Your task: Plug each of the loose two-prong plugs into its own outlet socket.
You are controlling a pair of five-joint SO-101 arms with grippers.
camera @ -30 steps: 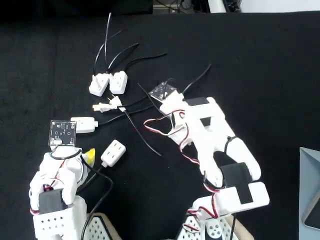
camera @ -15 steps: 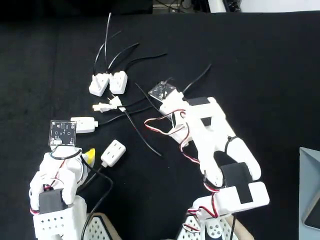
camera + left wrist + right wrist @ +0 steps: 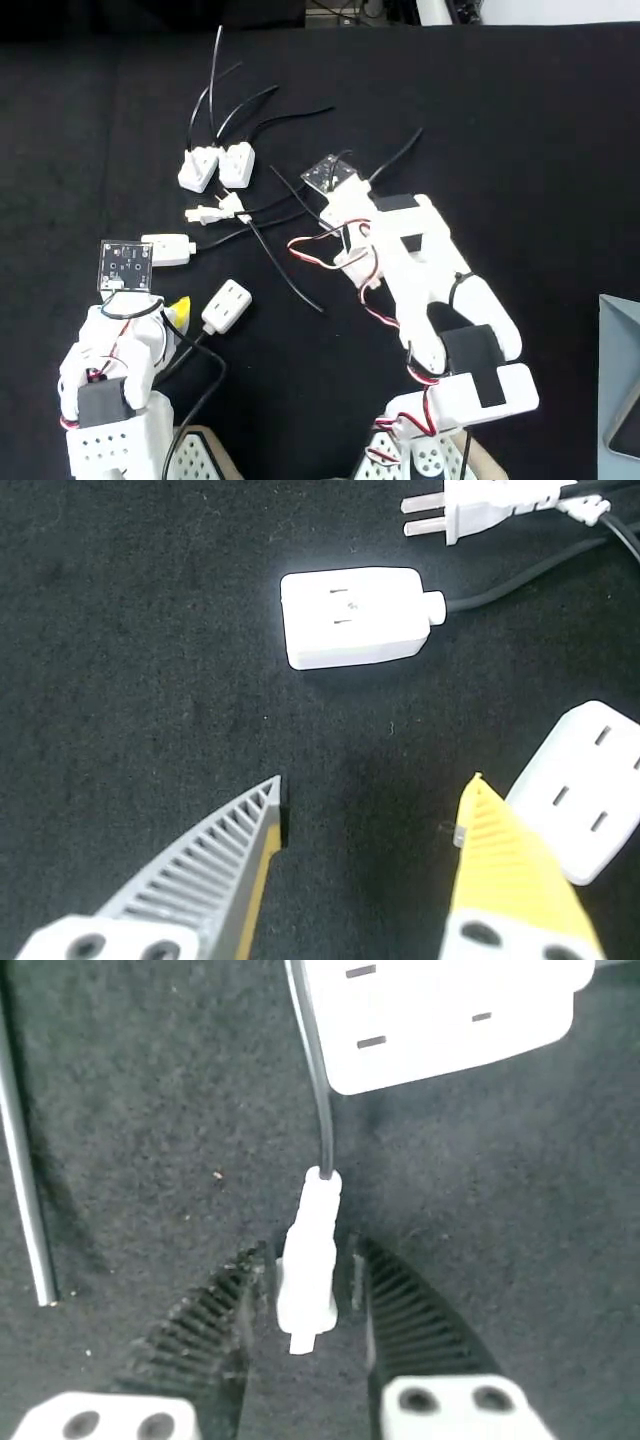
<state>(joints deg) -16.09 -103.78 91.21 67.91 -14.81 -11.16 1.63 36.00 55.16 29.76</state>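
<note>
Nearest, the left end effector (image 3: pixel 375 780) is seen wide open and empty above the worktop. A white rectangular two-slot outlet block (image 3: pixel 350 617) lies just ahead of it, a white multi-slot socket block (image 3: pixel 585 790) is at its side, and a loose white two-prong plug with bare metal prongs (image 3: pixel 480 505) lies beyond. Farther out, the right end effector (image 3: pixel 310 1250) is partly open around a small white plastic plug (image 3: pixel 308 1280), not yet gripped, with a thin black cable, near a large white socket face (image 3: pixel 440 1020). This plug is judged to be light, rigid and smooth, so it may twist in the grip. It is best taken by the flat sides of its body, with the prongs left free. The outlets are judged light too, and they may slide when pushed. The black cloth worktop (image 3: pixel 520 120) looks soft and matte. Behind its far edge a pale strip of room (image 3: pixel 540 10) is seen.
</note>
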